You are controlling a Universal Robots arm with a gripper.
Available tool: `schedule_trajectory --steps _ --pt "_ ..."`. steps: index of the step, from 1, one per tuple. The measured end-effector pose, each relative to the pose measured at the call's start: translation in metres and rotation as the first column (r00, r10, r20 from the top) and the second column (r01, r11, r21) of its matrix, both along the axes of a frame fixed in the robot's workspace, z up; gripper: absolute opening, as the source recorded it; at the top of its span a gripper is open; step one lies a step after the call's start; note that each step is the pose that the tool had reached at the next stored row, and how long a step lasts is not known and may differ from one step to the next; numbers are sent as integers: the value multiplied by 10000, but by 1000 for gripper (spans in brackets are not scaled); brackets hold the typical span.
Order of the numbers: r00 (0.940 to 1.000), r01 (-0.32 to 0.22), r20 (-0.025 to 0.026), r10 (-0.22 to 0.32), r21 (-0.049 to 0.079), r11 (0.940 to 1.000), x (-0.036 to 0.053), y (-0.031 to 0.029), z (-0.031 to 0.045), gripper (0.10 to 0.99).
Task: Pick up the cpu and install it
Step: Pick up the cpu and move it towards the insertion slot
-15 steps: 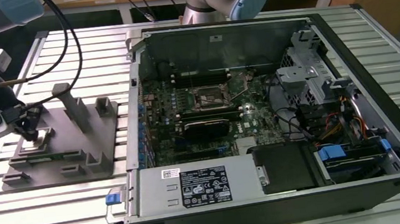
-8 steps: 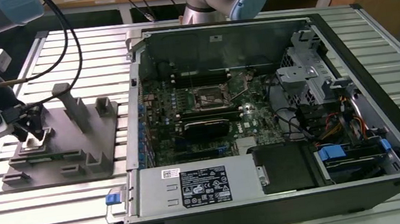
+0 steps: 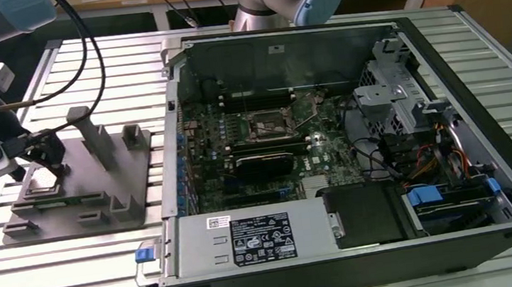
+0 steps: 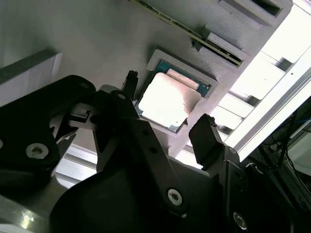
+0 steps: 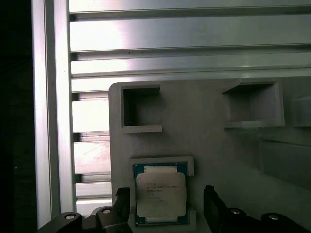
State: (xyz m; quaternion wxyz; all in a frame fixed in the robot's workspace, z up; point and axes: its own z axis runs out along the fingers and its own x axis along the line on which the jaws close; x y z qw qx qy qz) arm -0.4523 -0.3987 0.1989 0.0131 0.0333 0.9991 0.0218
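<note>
The cpu (image 5: 160, 194), a small square chip with a silvery top plate, lies flat in a shallow pocket of the grey fixture (image 5: 204, 126); it also shows in the second wrist view (image 4: 167, 99). My gripper (image 5: 165, 200) is open and low over it, with one black finger (image 5: 121, 200) on each side of the chip and a gap between pads and chip edges. The same straddle appears in the second wrist view, gripper (image 4: 168, 108). In the exterior view the gripper (image 3: 44, 169) hangs over the fixture (image 3: 90, 196) at the exterior view's left, with the chip still in view below its fingers.
An open computer case (image 3: 332, 142) lies to the exterior view's right of the fixture, its motherboard socket (image 3: 268, 123) near the middle. Upright posts (image 3: 93, 135) rise from the fixture beside the gripper. Everything rests on a slatted aluminium table (image 3: 61, 278).
</note>
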Motion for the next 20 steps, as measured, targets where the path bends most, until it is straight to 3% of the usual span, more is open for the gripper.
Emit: schedule_trajectory --steps 1,8,20 --pt "10000 -10 0 10 0 10000 0 0 -1 706" --pt "9982 -608 -1 608 0 9982 0 0 -50 706" --pt "9976 -687 -1 687 0 9976 -26 8 -166 706"
